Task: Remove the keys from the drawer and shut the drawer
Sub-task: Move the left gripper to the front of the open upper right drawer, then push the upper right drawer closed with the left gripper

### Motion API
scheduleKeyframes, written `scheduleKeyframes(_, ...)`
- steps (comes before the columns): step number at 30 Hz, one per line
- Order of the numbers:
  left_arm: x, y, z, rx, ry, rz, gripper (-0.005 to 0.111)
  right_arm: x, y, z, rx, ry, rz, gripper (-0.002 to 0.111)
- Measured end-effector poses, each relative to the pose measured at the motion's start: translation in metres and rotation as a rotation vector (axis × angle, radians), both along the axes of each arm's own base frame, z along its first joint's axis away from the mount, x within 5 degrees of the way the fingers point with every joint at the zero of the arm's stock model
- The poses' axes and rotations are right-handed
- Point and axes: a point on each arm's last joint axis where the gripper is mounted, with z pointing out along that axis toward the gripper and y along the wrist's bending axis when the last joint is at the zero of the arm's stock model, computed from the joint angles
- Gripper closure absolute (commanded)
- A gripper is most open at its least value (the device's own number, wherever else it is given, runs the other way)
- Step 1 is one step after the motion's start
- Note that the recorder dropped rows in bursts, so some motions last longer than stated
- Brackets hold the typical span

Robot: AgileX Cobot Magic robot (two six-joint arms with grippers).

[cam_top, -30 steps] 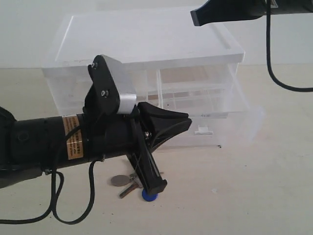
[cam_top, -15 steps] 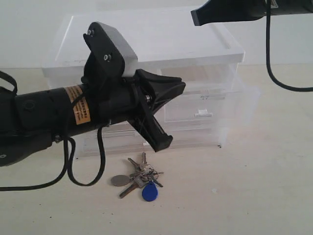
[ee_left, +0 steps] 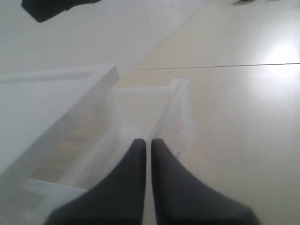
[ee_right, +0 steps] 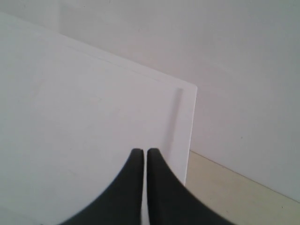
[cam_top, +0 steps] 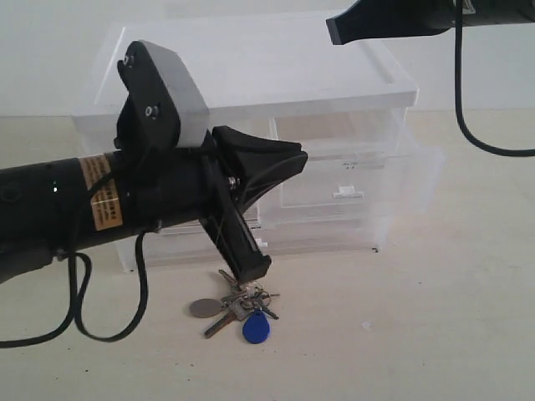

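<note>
The keys (cam_top: 238, 302) lie on the table in front of the cabinet, with the blue fob (cam_top: 256, 329) and the round grey tag (cam_top: 201, 308) beside them. The drawer (cam_top: 351, 180), translucent with a small white tab handle (cam_top: 349, 193), still juts a little out of the cabinet's right half and looks empty in the left wrist view (ee_left: 140, 105). My left gripper (cam_top: 294, 154) (ee_left: 148, 143) is shut on nothing, raised above the keys and left of the drawer front. My right gripper (cam_top: 334, 29) (ee_right: 143, 152) hangs shut over the cabinet top.
The clear plastic cabinet (cam_top: 251, 75) stands at the back of the beige table (cam_top: 435, 317), with a second half-width drawer behind my left arm and a full-width drawer (cam_top: 318, 238) at the bottom. Black cables hang from both arms.
The drawer has slid back into the cabinet from its wide-open position. My left gripper has risen off the keys and drawn back left, leaving them uncovered. The right arm has not moved.
</note>
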Motion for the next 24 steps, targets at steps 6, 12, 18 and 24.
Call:
scheduleKeyframes(6, -0.014, -0.004, -0.017, 0.066, 0.048, -0.151, 0.102, 0.000, 0.000, 0.000, 0.003, 0.000, 0.002, 0.109)
scheduleKeyframes(12, 0.001, -0.010, -0.050, 0.111, 0.110, -0.096, 0.102, 0.000, 0.000, 0.000, 0.011, 0.004, 0.001, 0.109)
scheduleKeyframes(18, 0.024, -0.018, -0.046, 0.092, 0.086, 0.008, 0.102, 0.000, 0.001, 0.000, 0.015, 0.005, 0.002, 0.109)
scheduleKeyframes(24, 0.038, -0.024, -0.032, 0.089, 0.057, 0.044, 0.102, 0.000, 0.001, 0.000, 0.017, 0.006, 0.001, 0.109)
